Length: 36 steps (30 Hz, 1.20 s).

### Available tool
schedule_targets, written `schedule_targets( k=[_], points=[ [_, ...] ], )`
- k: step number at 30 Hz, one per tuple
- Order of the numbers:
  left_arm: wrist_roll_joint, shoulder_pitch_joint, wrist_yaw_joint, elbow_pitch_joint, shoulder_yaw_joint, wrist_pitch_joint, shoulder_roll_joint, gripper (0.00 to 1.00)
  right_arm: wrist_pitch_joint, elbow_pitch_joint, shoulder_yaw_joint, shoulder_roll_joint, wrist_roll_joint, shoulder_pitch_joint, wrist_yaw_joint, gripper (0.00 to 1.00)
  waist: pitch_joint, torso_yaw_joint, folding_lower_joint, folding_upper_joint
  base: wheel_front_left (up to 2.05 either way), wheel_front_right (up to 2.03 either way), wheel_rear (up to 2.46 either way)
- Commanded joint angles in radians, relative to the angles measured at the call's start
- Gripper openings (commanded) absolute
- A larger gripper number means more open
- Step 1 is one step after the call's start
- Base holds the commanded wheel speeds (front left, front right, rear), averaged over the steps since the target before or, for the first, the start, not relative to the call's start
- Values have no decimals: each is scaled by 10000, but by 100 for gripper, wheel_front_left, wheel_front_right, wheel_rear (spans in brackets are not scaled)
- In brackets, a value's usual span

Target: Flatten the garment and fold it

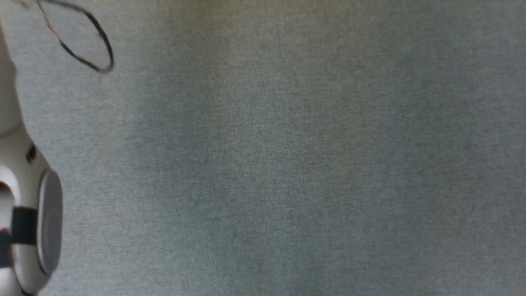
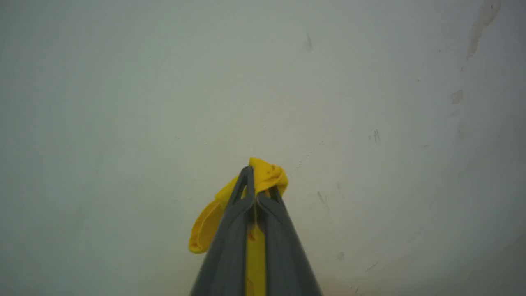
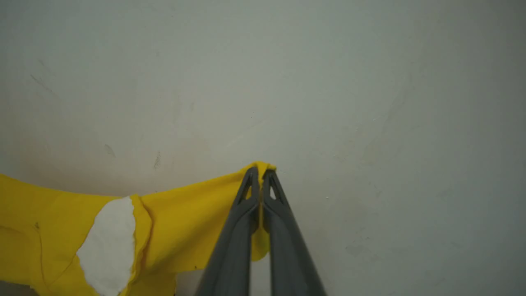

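The shirt sits pinched at the tips of the left gripper, a fold hanging left of the fingers. The right gripper pinches an edge, the shirt stretching off to its wrist view's left (a patch lies on that span). In the head view, a cable loops above a forearm at the left edge.

Plain indoor workspace, kind unclear: grey felt-like surface, loose black cable loop, scuffed whitish backdrop.
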Motion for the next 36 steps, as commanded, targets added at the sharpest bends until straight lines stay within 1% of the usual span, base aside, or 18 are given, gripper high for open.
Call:
schedule_targets(
  k=[1,4,7,10,13,16,18,22,24,27,32,34,36],
  points=[
    [-114,468,-190,28,42,-84,74,0,-132,34,71,-126,242,339,-19,0,352,40,-3,1,0,0,0],
    [-217,1252,-456,-202,6,-9,222,0,-218,-140,234,-319,775,962,-19,0,306,91,-3,1,0,0,0],
    [-315,2237,-717,-651,-71,181,420,0,-193,-621,349,-545,1400,1862,-19,0,125,164,-3,1,0,0,0],
    [-691,3399,-700,-1238,159,399,452,0,-42,-1360,360,-796,1969,3012,-19,0,-133,190,-3,1,0,0,0],
    [-1230,4725,-616,-2100,497,677,378,0,176,-2270,124,-972,2435,4321,-19,0,-466,182,-3,1,0,0,0],
    [-1668,6351,-468,-3346,755,996,309,0,386,-3290,-372,-1014,2758,5750,-19,0,-864,188,-3,1,0,0,0],
    [-1925,7491,-324,-4148,930,1149,216,0,538,-4001,-808,-913,2920,6764,-19,0,-1148,207,-3,1,0,0,0],
    [-2244,9804,-56,-5479,1250,1253,4,0,818,-5316,-1832,-379,3068,8910,-19,0,-1748,211,-3,1,0,0,0],
    [-2226,10930,48,-5922,1338,1187,-87,0,927,-5847,-2315,79,3106,9967,-19,0,-2037,194,-3,1,0,0,0],
    [-2456,12537,123,-6355,1377,1182,-442,0,994,-6516,-2925,828,3097,11410,-19,0,-2447,152,-3,1,0,0,0],
    [-2544,14883,69,-6498,920,1299,-860,0,1023,-7108,-3642,1992,3009,13501,-19,0,-3142,88,-3,1,0,0,0],
    [-2674,15615,10,-6409,702,1356,-1081,0,1010,-7163,-3864,2254,2948,14260,-19,0,-3411,63,-3,1,0,0,0],
    [-2799,16261,-115,-6218,592,1410,-1163,0,967,-7171,-3994,2427,2867,14980,-19,0,-3683,10,-3,1,0,0,0]
  ],
)
